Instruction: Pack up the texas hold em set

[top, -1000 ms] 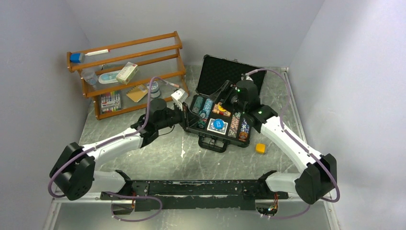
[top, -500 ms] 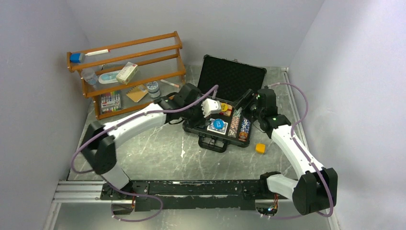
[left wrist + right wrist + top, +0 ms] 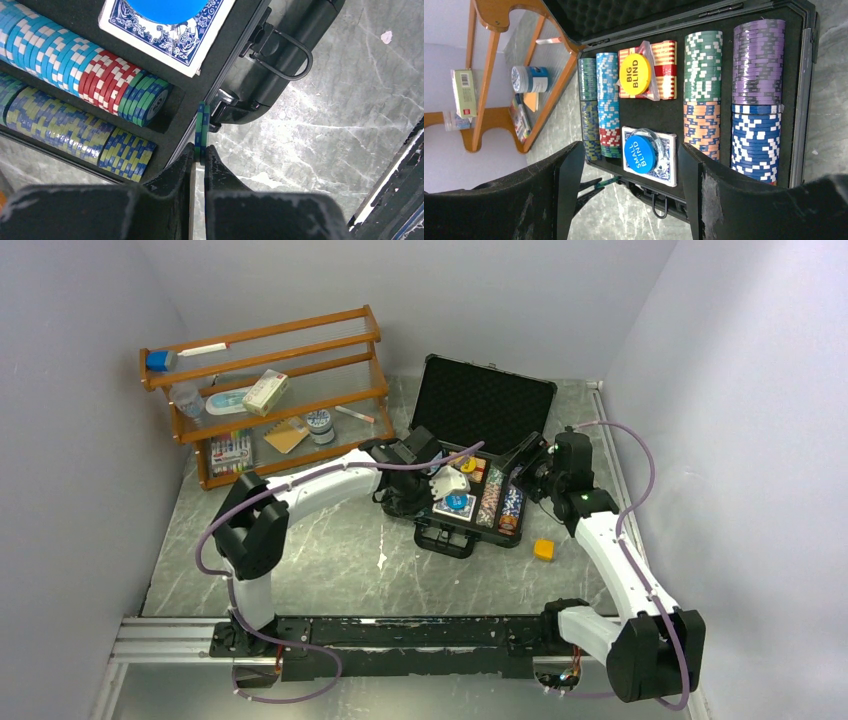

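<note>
The black case [image 3: 482, 400] lies open with its foam lid up. Its tray [image 3: 806, 75] holds rows of striped poker chips [image 3: 701, 90], a red deck under a yellow BIG BLIND button [image 3: 635, 74] and a blue deck under a blue SMALL BLIND button [image 3: 640, 154]. My left gripper [image 3: 200, 150] is shut on two green chips [image 3: 202, 125], held edge-on just outside the tray's front rim [image 3: 240, 95] by a latch. From above, the left gripper [image 3: 402, 504] is at the case's near left corner. My right gripper [image 3: 631, 150] stands open and empty above the tray, at the case's right side [image 3: 525, 455].
An orange wooden rack [image 3: 270, 390] with small items stands at the back left. A small orange cube [image 3: 543, 549] lies on the table right of the case's handle [image 3: 445, 540]. Walls close in on the left, back and right.
My left arm has swung in from the left over the case, and its gripper has come down at the near left corner. My right gripper has pulled back from the tray's middle toward the right.
</note>
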Available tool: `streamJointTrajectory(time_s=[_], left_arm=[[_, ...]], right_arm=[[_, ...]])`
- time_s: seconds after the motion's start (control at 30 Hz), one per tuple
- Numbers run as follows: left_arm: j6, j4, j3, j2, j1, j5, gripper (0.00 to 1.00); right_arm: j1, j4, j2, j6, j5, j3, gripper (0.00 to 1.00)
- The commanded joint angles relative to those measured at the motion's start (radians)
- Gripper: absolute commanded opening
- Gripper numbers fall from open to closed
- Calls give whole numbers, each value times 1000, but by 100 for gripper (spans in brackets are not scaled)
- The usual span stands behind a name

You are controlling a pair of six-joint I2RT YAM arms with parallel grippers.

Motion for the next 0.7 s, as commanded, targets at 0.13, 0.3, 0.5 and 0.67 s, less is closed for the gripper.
streamJointTrajectory(time_s=[0.13,0.3,0.5,0.67], left_arm=[[33,-18,74,-6,-8,-73,7],[58,-9,77,-20,-7,-81,7],[68,0,64,2,-7,-82,7],[56,56,58,27,-9,-136,7]], right_arm=[[-23,21,-8,-18,-41,-12,72],[-26,31,-9,-12,-57,-19,72],[-25,27,-11,-15,-52,-22,72],[-26,32,-11,-11,-62,-26,72]])
